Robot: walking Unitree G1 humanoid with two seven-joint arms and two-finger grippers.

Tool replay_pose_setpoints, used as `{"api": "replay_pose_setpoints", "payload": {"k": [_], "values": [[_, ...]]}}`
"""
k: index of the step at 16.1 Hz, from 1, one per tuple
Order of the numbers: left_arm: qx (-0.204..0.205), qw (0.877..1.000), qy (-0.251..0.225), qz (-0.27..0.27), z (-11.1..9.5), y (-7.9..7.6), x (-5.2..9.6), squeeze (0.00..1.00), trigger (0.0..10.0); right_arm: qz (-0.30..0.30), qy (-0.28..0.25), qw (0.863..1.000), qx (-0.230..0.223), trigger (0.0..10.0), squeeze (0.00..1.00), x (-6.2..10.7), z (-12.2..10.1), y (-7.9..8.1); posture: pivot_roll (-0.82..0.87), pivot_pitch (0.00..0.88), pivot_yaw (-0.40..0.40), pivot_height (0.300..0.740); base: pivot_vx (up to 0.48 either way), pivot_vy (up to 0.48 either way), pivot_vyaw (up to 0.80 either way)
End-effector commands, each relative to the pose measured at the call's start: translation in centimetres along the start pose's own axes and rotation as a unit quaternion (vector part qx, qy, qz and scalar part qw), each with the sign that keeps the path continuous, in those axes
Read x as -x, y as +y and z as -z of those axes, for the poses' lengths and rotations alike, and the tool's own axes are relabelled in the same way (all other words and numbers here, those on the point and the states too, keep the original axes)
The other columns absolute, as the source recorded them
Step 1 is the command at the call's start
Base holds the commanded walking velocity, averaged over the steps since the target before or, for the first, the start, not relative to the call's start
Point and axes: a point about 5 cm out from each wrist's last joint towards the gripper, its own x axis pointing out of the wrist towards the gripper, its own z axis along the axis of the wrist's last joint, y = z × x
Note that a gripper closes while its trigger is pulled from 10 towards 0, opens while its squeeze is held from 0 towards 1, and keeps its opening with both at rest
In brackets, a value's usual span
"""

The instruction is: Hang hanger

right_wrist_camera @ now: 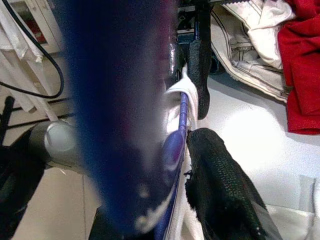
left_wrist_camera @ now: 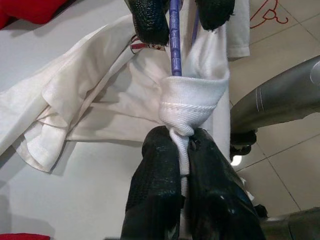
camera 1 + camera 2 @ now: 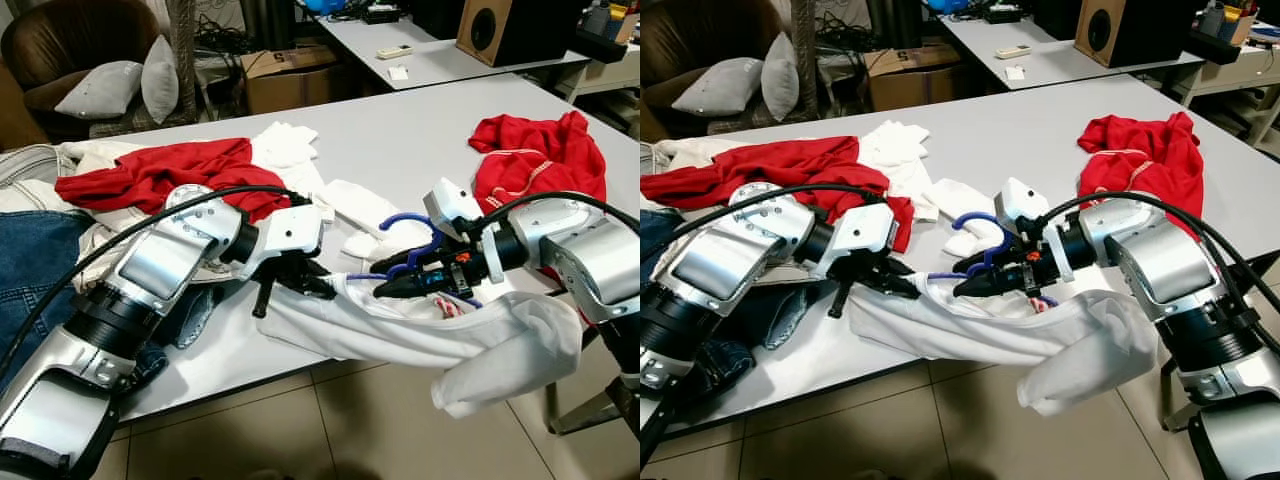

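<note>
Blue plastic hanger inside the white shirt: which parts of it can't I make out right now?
- Blue plastic hanger: its shoulders lie inside the white shirt in the eye views.
- Right wrist view: the hanger is a blur against the lens.
- Left gripper pinches the collar; cloth hides any hanger under it.
- Right gripper is open around the hanger; wire beyond is buried.

Office: desks (image 3: 450,65), loudspeaker (image 3: 487,28)

**Hidden, cropped and blurred parts**

Most of the blue hanger (image 3: 408,262) lies buried inside the white shirt (image 3: 400,330); its hook and short stretches of its bar show. In the right wrist view the hanger is a smeared blue band. Jeans (image 3: 35,255) run off the picture's left edge at the table's (image 3: 400,140) left edge. Print at the shirt's neck is too small to read.
</note>
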Motion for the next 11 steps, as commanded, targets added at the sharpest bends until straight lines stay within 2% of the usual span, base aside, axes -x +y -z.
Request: {"api": "replay_pose_setpoints", "payload": {"k": [1, 2, 3, 4, 6, 7, 8, 11], "values": [[-0.019, 1.000, -0.006, 0.002, -0.7, 0.2, 0.4, 0.00, 0.0, 0.034, 0.017, 0.999, -0.001, 10.0, 0.00, 0.7, 0.0, -0.7, -0.04, 0.000, 0.052, 0.740, 0.000, 0.000, 0.00], [-0.020, 1.000, -0.007, 0.002, -0.7, 0.2, 0.4, 0.00, 0.0, 0.029, 0.014, 0.999, -0.006, 10.0, 0.00, 0.9, 0.0, -0.7, -0.04, 0.000, 0.052, 0.740, 0.000, 0.000, 0.00], [-0.021, 1.000, -0.008, 0.001, -0.7, 0.2, 0.4, 0.00, 0.0, 0.038, 0.012, 0.999, -0.011, 10.0, 0.75, 1.2, 0.0, -0.8, -0.04, 0.000, 0.052, 0.740, 0.000, 0.000, 0.00], [-0.022, 1.000, -0.009, 0.001, -0.7, 0.2, 0.4, 0.00, 0.0, 0.039, 0.011, 0.999, -0.015, 10.0, 1.00, 1.5, 0.0, -0.7, -0.04, 0.000, 0.052, 0.740, 0.000, 0.000, 0.00], [-0.022, 1.000, -0.010, 0.002, -0.7, 0.2, 0.4, 0.00, 0.0, 0.038, 0.011, 0.999, -0.019, 10.0, 1.00, 1.8, 0.1, -0.5, -0.04, 0.000, 0.052, 0.740, 0.000, 0.000, 0.00], [-0.022, 1.000, -0.010, 0.003, -0.7, 0.2, 0.4, 0.00, 0.0, 0.045, 0.015, 0.999, -0.019, 10.0, 0.26, 2.1, 0.3, -0.5, -0.04, 0.000, 0.054, 0.740, 0.000, 0.000, 0.00], [-0.023, 1.000, -0.010, 0.004, -0.7, 0.2, 0.4, 0.00, 0.0, 0.050, 0.017, 0.998, -0.020, 10.0, 0.00, 2.3, 0.4, -0.5, -0.04, 0.000, 0.054, 0.740, 0.000, 0.000, 0.00], [-0.023, 1.000, -0.010, 0.006, -0.6, 0.2, 0.3, 0.00, 0.0, 0.050, 0.015, 0.998, -0.017, 10.0, 0.00, 2.8, 0.3, -0.4, -0.05, 0.000, 0.054, 0.740, 0.000, 0.000, 0.00]]}}
